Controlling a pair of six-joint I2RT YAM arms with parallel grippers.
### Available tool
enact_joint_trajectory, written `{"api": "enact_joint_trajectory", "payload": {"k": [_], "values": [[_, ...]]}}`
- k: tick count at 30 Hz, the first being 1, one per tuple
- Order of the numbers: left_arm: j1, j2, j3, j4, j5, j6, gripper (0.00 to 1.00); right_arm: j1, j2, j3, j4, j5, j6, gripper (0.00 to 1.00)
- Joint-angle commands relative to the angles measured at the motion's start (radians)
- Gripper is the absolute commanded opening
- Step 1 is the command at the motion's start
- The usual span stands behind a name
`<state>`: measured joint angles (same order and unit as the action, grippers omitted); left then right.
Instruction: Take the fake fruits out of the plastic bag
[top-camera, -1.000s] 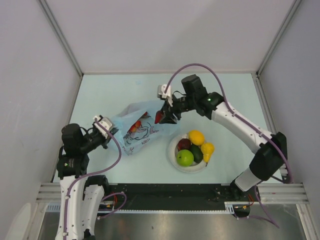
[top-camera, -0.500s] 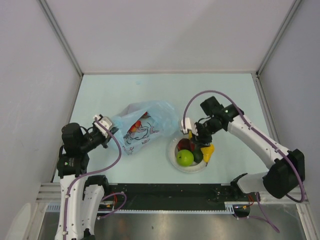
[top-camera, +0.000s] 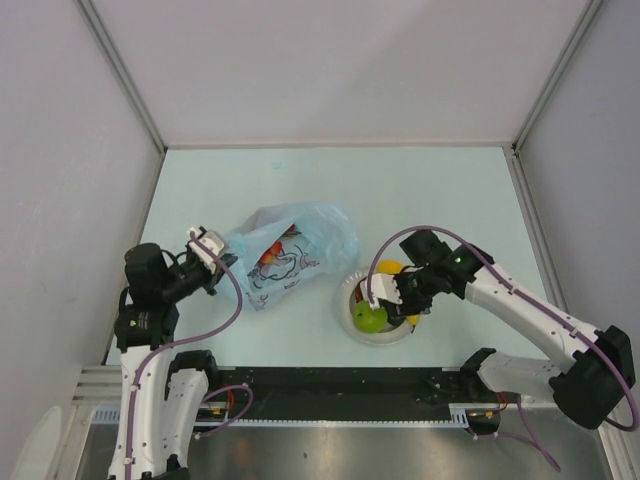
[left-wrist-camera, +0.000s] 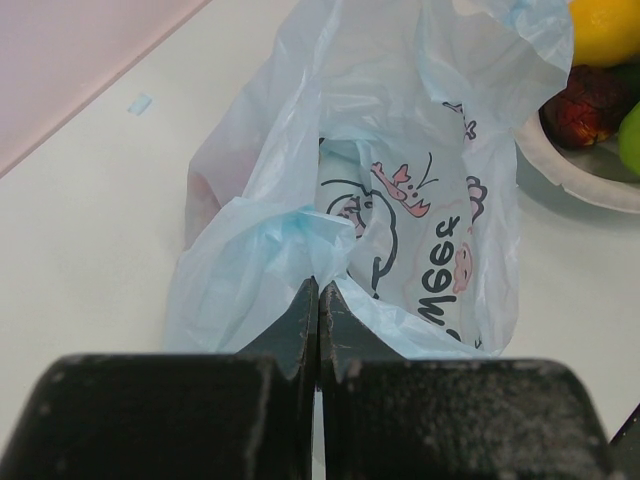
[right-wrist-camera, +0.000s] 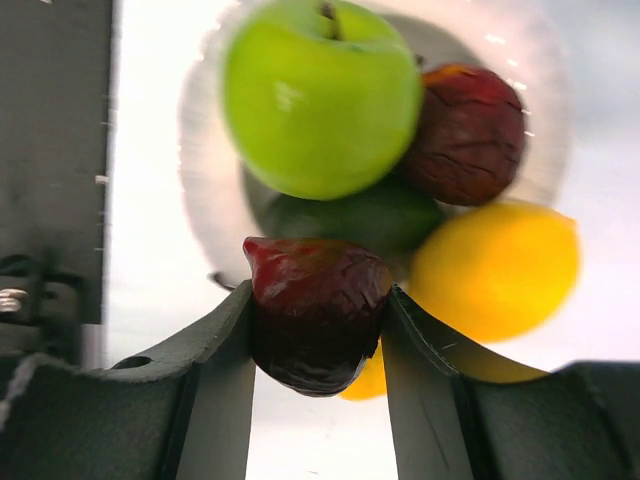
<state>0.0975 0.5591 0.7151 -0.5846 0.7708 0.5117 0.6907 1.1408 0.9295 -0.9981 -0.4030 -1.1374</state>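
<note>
Several fruits (right-wrist-camera: 320, 95) beneath right gripper (right-wrist-camera: 318, 305)

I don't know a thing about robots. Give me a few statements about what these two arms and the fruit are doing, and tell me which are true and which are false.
1. The right gripper holds a dark red fruit above the white plate. True.
2. The left gripper is open and clear of the plastic bag. False: it is shut on a bunched edge of the bag.
3. A green apple lies on the white plate. True.
4. The lemon is inside the plastic bag. False: it lies on the plate with the other fruit, outside the bag.
</note>
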Motion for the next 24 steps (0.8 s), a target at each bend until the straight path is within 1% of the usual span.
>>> {"api": "enact_joint_trajectory", "payload": {"k": [1, 5, 10, 11, 12, 14, 15, 16, 17, 19, 24], "values": [[-0.002, 0.001, 0.007, 0.034, 0.025, -0.024, 0.00, -0.017, 0.037, 0.006, 0.098, 0.072, -0.068, 0.34], [-0.004, -0.011, 0.004, 0.022, 0.016, -0.024, 0.00, -0.023, 0.083, 0.022, 0.165, 0.078, -0.084, 0.36], [-0.004, -0.028, -0.006, 0.015, 0.018, -0.030, 0.01, -0.025, 0.138, 0.034, 0.210, 0.085, -0.087, 0.39], [-0.004, -0.028, -0.008, 0.019, 0.016, -0.032, 0.01, -0.026, 0.151, 0.037, 0.217, 0.089, -0.087, 0.41], [-0.002, -0.031, -0.009, 0.020, 0.016, -0.032, 0.01, -0.026, 0.155, 0.041, 0.216, 0.086, -0.084, 0.48], [-0.002, -0.033, -0.014, 0.023, 0.016, -0.033, 0.01, -0.030, 0.149, 0.045, 0.201, 0.050, -0.094, 0.54], [-0.002, -0.033, -0.017, 0.029, 0.016, -0.035, 0.01, -0.030, 0.145, 0.045, 0.199, 0.040, -0.097, 0.60], [-0.002, -0.034, -0.022, 0.032, 0.016, -0.039, 0.01, -0.030, 0.139, 0.045, 0.200, 0.032, -0.097, 0.64], [-0.002, -0.036, -0.023, 0.037, 0.015, -0.041, 0.01, -0.030, 0.128, 0.045, 0.207, 0.020, -0.091, 0.73], [-0.001, -0.034, -0.026, 0.046, 0.019, -0.047, 0.01, -0.030, 0.116, 0.046, 0.219, 0.015, -0.081, 0.76], [-0.002, -0.031, -0.035, 0.057, 0.024, -0.048, 0.01, -0.031, 0.076, 0.046, 0.234, 0.010, -0.076, 0.77]]}}
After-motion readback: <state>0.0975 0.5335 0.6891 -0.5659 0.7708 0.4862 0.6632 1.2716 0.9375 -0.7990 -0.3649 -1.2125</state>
